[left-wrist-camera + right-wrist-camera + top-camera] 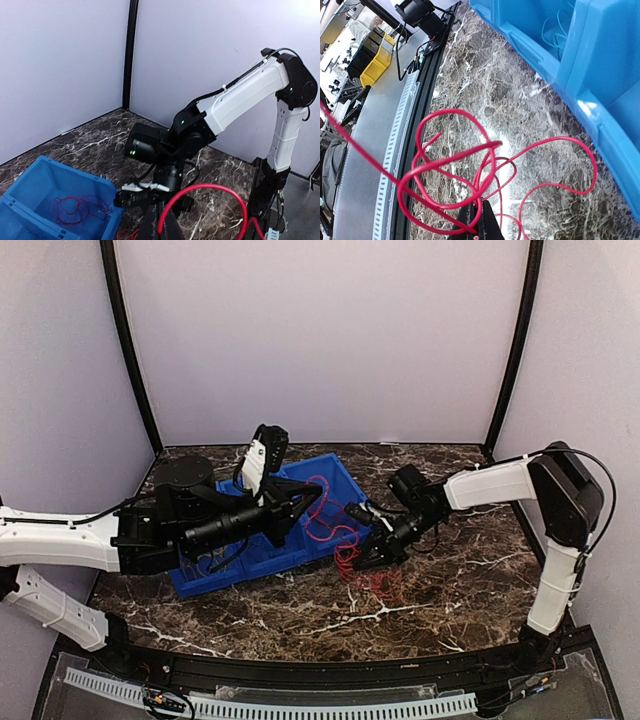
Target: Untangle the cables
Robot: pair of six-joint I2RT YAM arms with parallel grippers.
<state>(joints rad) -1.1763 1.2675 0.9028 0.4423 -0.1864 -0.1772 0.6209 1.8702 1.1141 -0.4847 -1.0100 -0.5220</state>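
Red cable (451, 160) coils tight btwn closed R jaws, beside blue bin (600, 75)

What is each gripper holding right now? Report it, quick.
Left gripper: shut on the red cable.
Right gripper: shut on red cable too.

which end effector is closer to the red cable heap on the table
Right. The right end effector hangs just above the red cable heap; the left end effector sits over the blue bin.

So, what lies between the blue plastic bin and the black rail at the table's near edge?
In the right wrist view, loops of thin red cable spread over the dark marble tabletop between the bin and the rail.
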